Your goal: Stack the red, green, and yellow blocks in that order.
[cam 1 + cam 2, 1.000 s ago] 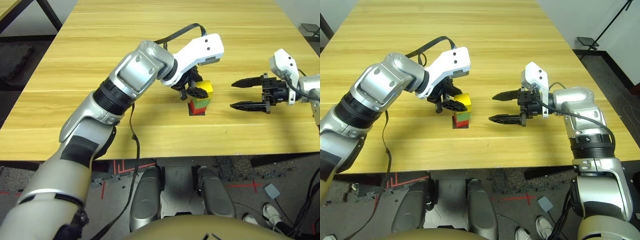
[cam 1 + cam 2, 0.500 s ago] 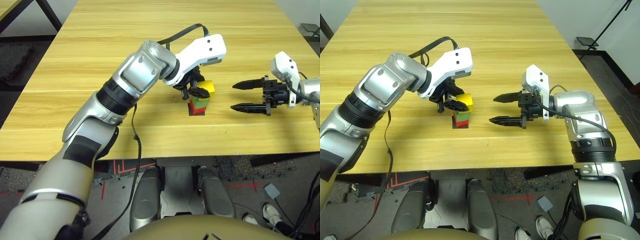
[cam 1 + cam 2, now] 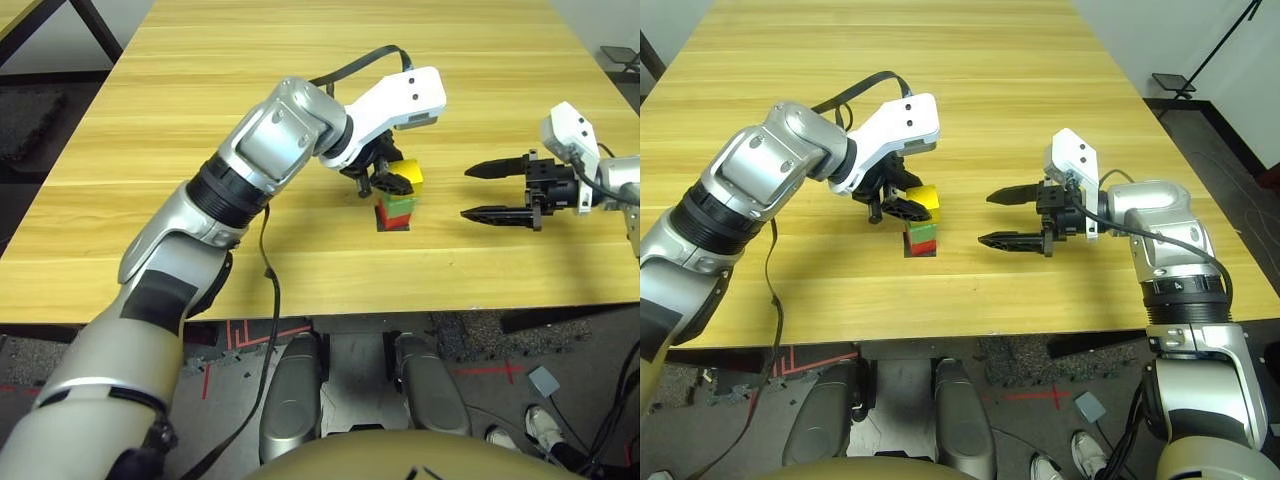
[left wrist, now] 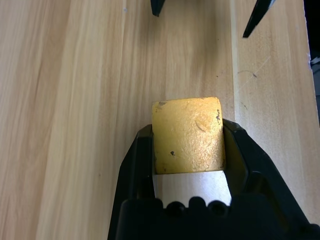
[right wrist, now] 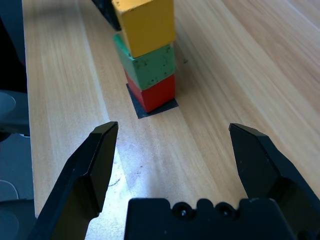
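**Yellow block gripped atop the stack**

Our left gripper is pinching the yellow block, which is sitting on the green block over the red block on the black patch. Our right gripper is hanging spread wide just beside the stack on the table.

The three blocks stand in one stack near the front middle of the tabletop, on a flat patch. The bottom block carries the middle block, which carries the top block, sitting slightly askew. The left end effector is at the top block; the right end effector is to the stack's right, apart.
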You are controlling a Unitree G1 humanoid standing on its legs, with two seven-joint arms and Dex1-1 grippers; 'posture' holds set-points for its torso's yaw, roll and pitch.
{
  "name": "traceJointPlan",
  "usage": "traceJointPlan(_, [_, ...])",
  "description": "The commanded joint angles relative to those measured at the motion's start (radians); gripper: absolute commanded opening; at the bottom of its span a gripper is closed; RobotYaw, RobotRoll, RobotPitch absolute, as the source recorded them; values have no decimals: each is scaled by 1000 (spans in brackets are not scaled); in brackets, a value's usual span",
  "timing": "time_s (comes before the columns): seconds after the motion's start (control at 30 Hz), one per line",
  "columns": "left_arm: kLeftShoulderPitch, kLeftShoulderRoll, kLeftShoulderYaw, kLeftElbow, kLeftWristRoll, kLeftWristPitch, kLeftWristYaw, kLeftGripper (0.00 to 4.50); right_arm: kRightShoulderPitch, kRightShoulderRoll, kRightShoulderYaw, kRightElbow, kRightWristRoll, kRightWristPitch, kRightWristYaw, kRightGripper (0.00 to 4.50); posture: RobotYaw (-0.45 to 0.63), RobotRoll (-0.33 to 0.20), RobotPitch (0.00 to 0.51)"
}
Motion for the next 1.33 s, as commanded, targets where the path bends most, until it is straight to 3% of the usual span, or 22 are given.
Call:
traceJointPlan(0.03, [24,-25,-7,7,5,7,21,2649,-15,-2,3,23,4,-16,9,4500,110,73,163])
traceJointPlan(0.23, [9,-75,72,15,-23,42,74,4486,-31,0,6,53,-2,-33,13,4500,117,68,156])
traceJointPlan(0.43, [-6,-93,308,-53,-95,145,190,4486,-53,-11,-25,107,6,-39,-1,4500,124,45,128])
traceJointPlan(0.57, [76,-144,596,-185,-136,246,385,4486,-95,-13,-113,216,35,-14,-85,4500,139,22,108])
traceJointPlan(0.63, [174,-174,728,-266,-122,240,505,4486,-123,-9,-178,337,34,-55,-182,4500,151,12,103])
traceJointPlan(0.8, [543,-198,924,-384,-71,-21,696,4486,-126,-1,-326,613,30,-238,-448,4500,164,-8,111])
traceJointPlan(0.93, [735,-215,996,-341,-55,-296,763,4486,-122,-4,-389,755,27,-364,-575,4500,169,-14,117])
traceJointPlan(1.17, [853,-233,980,-227,-48,-586,804,4486,-112,-25,-431,903,7,-513,-727,4500,161,-28,133])
traceJointPlan(1.33, [850,-209,962,-102,-52,-697,813,4486,-93,-29,-446,944,-5,-561,-814,4500,143,-37,130])
